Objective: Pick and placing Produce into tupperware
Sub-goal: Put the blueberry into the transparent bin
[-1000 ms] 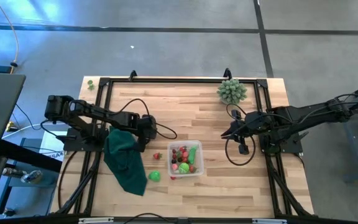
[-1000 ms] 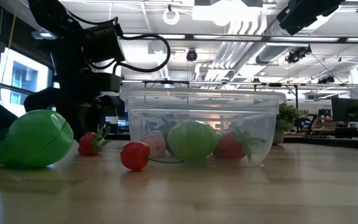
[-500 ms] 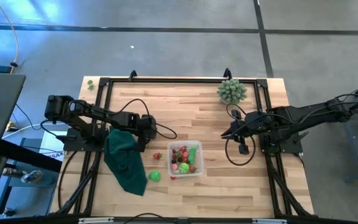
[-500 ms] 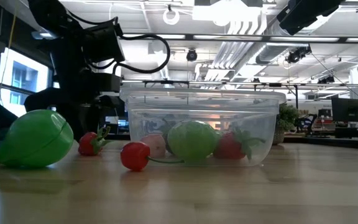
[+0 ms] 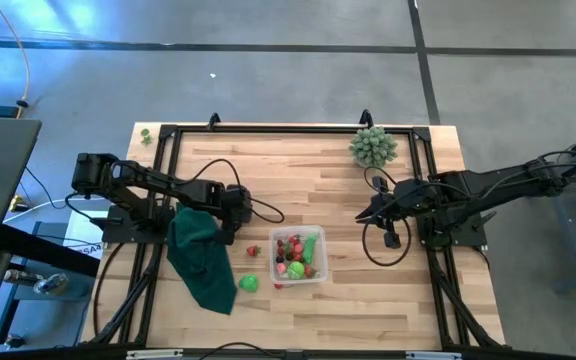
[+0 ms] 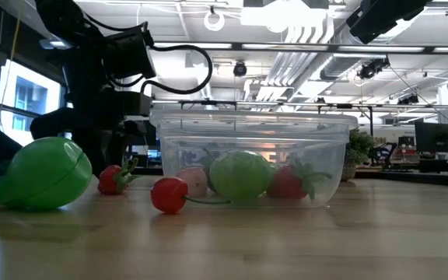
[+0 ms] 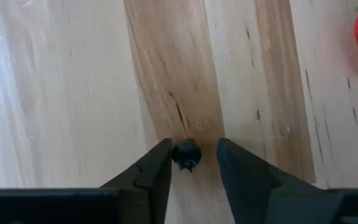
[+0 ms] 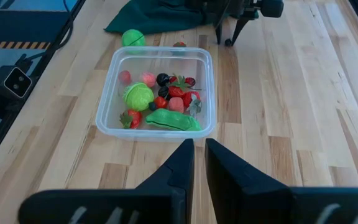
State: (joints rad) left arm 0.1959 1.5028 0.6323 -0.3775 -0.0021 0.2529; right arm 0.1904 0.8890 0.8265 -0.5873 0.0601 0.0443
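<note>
On the pale wooden table (image 5: 368, 290), the clear square plastic tupperware (image 5: 299, 256) holds most produce, three pieces remain outside, and the left gripper (image 7: 191, 163) fingers narrowly bracket a small dark berry (image 7: 186, 154).

The left tool (image 7: 189, 163) is being held low over the desk (image 7: 73, 93), fingers parted around a small dark berry (image 7: 186, 154). The right tool (image 8: 199, 163) is being kept raised, fingers nearly together.

no readable text, labels or signs
</note>
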